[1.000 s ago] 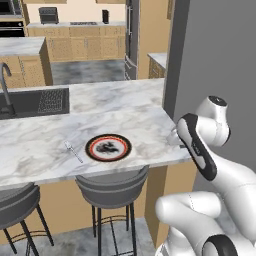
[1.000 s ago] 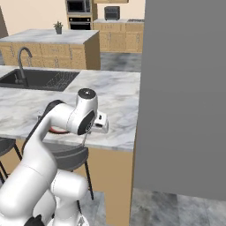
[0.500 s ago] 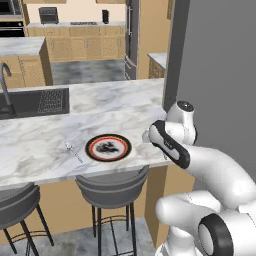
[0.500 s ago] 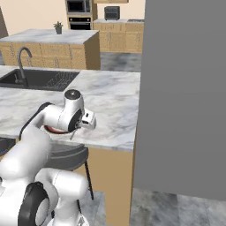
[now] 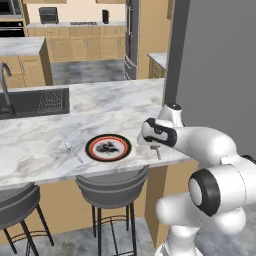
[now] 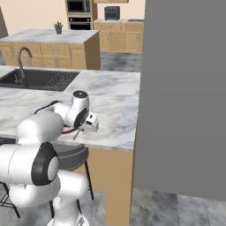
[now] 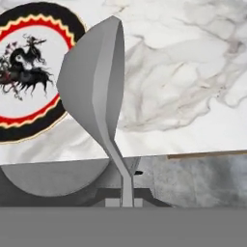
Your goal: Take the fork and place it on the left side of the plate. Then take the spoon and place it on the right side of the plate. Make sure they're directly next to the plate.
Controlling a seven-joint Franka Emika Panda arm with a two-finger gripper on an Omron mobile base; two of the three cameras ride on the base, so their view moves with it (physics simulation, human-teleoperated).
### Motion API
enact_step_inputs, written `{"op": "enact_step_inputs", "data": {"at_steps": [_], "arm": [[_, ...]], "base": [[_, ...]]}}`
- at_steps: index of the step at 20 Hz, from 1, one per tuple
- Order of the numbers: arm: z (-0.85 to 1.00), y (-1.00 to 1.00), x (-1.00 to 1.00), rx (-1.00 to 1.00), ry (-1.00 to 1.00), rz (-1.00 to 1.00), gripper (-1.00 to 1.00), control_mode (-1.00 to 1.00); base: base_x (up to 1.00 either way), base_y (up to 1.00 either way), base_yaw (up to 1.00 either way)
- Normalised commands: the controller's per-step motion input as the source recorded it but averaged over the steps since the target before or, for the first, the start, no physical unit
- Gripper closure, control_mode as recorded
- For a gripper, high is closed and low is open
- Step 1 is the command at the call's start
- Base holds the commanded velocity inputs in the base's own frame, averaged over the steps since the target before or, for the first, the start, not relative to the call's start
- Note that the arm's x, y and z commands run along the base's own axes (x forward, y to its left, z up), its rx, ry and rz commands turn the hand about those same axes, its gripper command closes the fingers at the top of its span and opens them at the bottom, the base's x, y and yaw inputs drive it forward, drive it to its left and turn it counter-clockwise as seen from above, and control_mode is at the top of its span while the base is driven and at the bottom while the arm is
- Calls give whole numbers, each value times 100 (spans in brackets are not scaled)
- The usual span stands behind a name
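The gripper [image 7: 126,190] is clamping the spoon [image 7: 94,82] by its handle near the bowl, with the bowl standing out over the marble worktop [image 5: 40,145] just beside the plate [image 5: 108,148], near the worktop's front edge. The fork [image 5: 73,151] is lying just beside the plate's opposite rim, toward the sink end. The spoon is likely behaving as a light, stiff, slippery piece, so a pinch this close to the bowl on the thin handle is probably letting it pivot.
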Motion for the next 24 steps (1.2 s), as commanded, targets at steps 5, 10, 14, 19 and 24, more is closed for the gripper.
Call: {"op": "enact_step_inputs", "data": {"at_steps": [5, 10, 14, 19, 24], "arm": [[-19, 0, 60, 0, 3, 0, 100, -100], [-17, 0, 63, 0, 0, 0, 100, -100], [-21, 9, 64, 0, 0, 0, 100, -100], [-20, 8, 45, 1, 3, 0, 100, -100], [-16, 0, 34, 0, 2, 0, 100, -100]], "base": [[0, 0, 0], [0, 0, 0], [0, 0, 0], [0, 0, 0], [0, 0, 0]]}}
